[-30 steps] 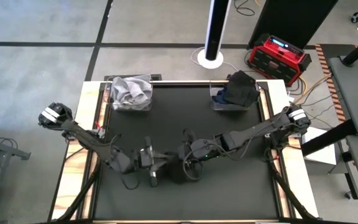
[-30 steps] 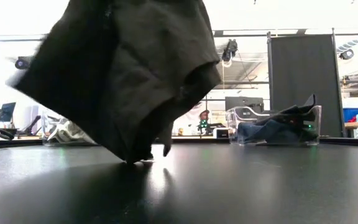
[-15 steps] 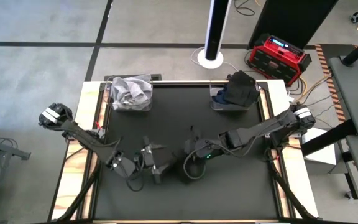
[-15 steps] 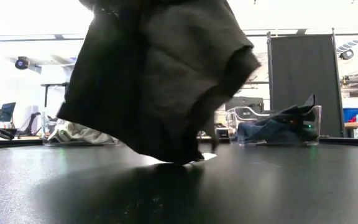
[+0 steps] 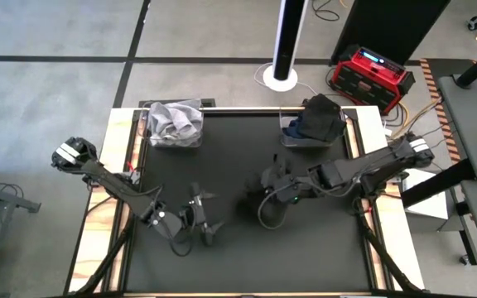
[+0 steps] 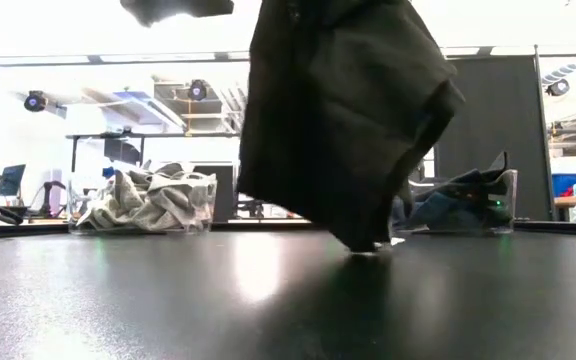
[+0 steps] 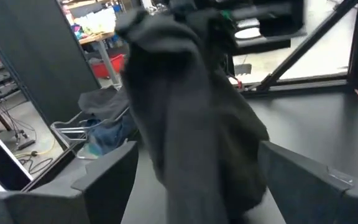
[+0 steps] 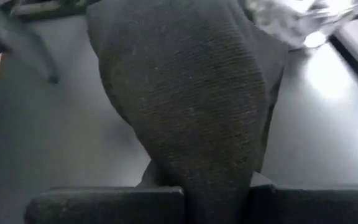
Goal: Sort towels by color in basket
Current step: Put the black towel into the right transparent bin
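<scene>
Right gripper [image 5: 265,184] clenched on a black towel [image 6: 343,110], mid-table, slightly right of center. Towel hangs off the fingers in a bunched drape; in the low view its lowest corner reaches down to about the black table [image 5: 321,248] surface, contact not certain. Right wrist view is filled with the same dark cloth [image 8: 185,106] pinched at the fingers.

Left gripper [image 5: 205,217] released, fingers spread wide, holding nothing, near-left of the towel and apart from it. Left wrist view shows both fingers [image 7: 107,177] splayed with the towel [image 7: 191,106] hanging beyond them.

Far left: clear basket [image 5: 173,124] with white and grey towels [image 6: 148,198]. Far right: second clear basket [image 5: 309,136] with dark and navy blue towels [image 6: 448,205].
</scene>
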`<state>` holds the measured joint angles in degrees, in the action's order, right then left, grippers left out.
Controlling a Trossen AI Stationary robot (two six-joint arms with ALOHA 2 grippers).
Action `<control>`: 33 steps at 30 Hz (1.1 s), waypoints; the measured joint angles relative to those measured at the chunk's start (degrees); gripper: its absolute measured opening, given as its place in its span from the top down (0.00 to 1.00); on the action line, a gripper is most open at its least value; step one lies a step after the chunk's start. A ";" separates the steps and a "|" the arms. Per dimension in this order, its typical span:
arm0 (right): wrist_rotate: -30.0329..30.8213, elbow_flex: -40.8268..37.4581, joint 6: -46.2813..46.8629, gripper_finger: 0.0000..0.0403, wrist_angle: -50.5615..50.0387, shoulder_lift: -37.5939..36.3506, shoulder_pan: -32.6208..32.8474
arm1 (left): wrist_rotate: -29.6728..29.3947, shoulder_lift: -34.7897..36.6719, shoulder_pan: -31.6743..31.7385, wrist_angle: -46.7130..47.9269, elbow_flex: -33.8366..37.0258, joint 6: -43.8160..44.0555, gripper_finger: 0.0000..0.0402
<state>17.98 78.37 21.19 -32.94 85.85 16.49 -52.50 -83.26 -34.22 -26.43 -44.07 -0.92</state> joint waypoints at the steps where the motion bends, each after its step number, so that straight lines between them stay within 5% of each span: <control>1: 1.28 0.00 0.07 0.98 -0.65 -0.57 0.00 | 0.17 0.00 -0.02 0.50 0.00 -0.03 0.21; 12: 9.51 0.00 0.35 0.98 -2.90 -3.88 0.00 | 0.55 0.00 0.03 1.82 -0.92 -4.38 0.21; 23: -4.23 -2.65 -5.79 0.98 9.61 -3.88 0.11 | 2.70 -4.14 3.30 -4.79 -1.18 -4.31 0.21; 28: -6.47 -3.87 -7.63 0.98 15.42 -3.81 0.11 | 11.63 -6.28 4.55 -8.57 -1.18 -4.80 0.22; 33: -11.68 -3.96 -9.86 0.98 21.06 -3.81 0.11 | 9.99 -8.00 4.44 -10.74 -1.16 -8.06 0.26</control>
<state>6.30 74.41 11.33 -11.88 82.04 16.60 -42.51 -91.27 -29.78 -37.16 -45.23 -8.98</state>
